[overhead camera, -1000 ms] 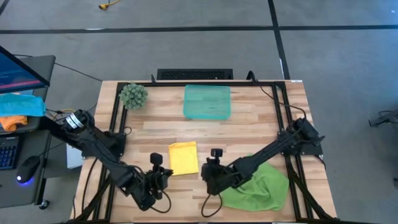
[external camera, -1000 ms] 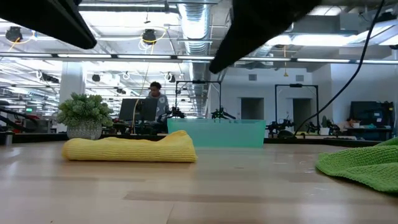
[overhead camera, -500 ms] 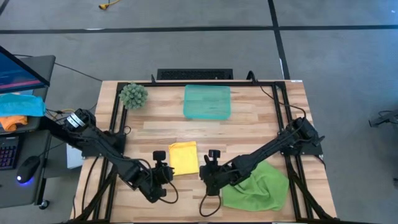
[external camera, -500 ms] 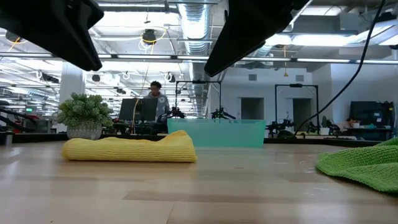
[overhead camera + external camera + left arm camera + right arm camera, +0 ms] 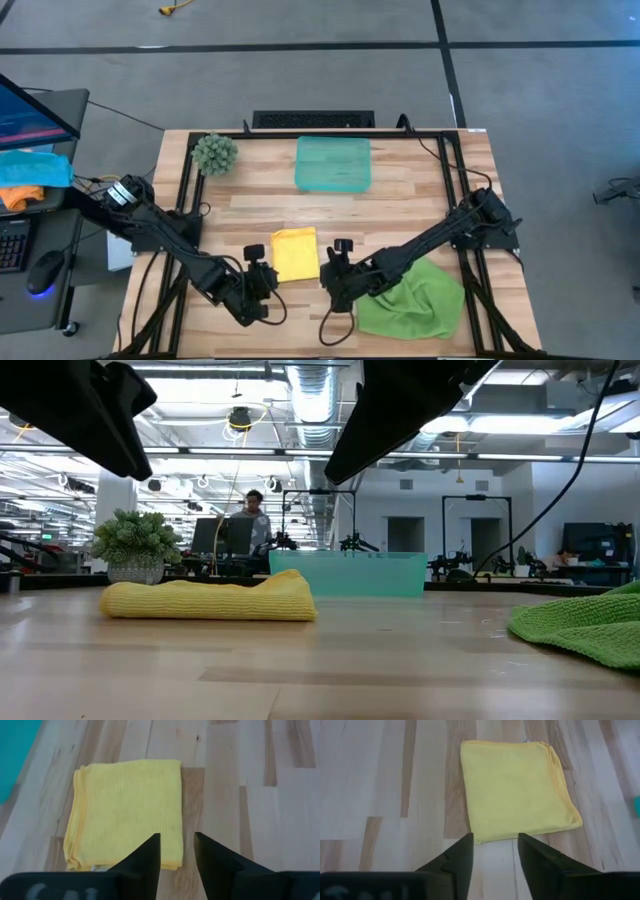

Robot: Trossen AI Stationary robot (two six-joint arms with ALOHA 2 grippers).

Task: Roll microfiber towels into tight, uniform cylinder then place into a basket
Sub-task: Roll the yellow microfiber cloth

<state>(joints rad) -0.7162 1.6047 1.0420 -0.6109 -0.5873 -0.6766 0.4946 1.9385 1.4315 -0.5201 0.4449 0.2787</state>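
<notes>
The yellow microfiber towel [image 5: 295,253] lies folded into a flat square on the table's near middle, its underside on the wood; it also shows in both wrist views [image 5: 127,812] [image 5: 517,790]. The light green towel [image 5: 415,300] lies crumpled at the near right. The teal basket [image 5: 333,163] stands empty at the far middle. My left gripper [image 5: 176,842] hovers open just left of the yellow towel's near edge. My right gripper [image 5: 495,842] hovers open just right of that edge. Both stand above the table and hold nothing.
A potted green plant [image 5: 214,152] sits at the far left corner. Black frame rails [image 5: 185,200] run along the table's left and right sides. Blue and orange cloths [image 5: 30,175] lie off the table at the left. A person [image 5: 255,520] works far behind the table.
My left gripper has rolled at the wrist. Both towels lie as before.
</notes>
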